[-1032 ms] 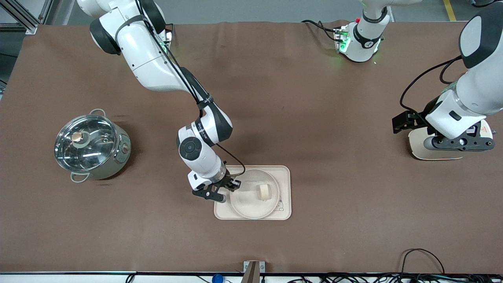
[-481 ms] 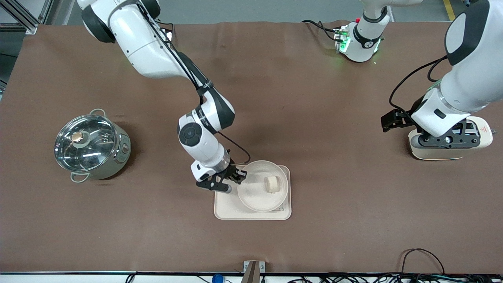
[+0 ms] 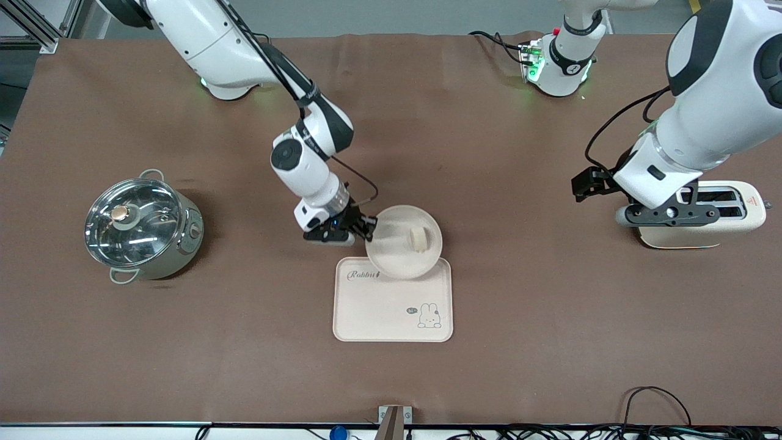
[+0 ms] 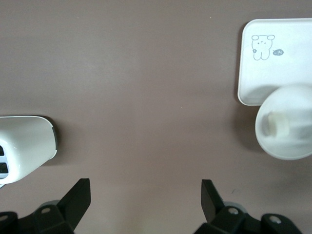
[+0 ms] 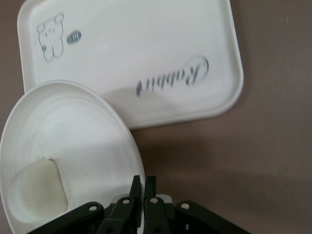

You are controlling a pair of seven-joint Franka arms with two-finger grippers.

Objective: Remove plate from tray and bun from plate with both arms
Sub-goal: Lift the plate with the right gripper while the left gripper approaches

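My right gripper (image 3: 367, 233) is shut on the rim of the round cream plate (image 3: 396, 250) and holds it in the air, tilted, over the tray's edge nearest the robots. The bun (image 3: 419, 238) lies in the plate. In the right wrist view the fingers (image 5: 138, 188) pinch the plate's rim (image 5: 122, 126), with the bun (image 5: 39, 190) inside. The cream tray (image 3: 379, 305) with "Rabbit" script and bunny lies flat and bare on the table. My left gripper (image 3: 666, 214) is open and empty, up over the table beside the toaster; its view shows the plate (image 4: 292, 141) and tray (image 4: 287, 63) farther off.
A steel pot with a glass lid (image 3: 142, 226) stands toward the right arm's end of the table. A cream toaster (image 3: 727, 214) stands toward the left arm's end, also in the left wrist view (image 4: 24, 146). Brown cloth covers the table.
My right gripper has lifted the plate with the bun off the tray and carried it toward the robots' side, baring the tray. My left arm has shifted toward the table's middle.
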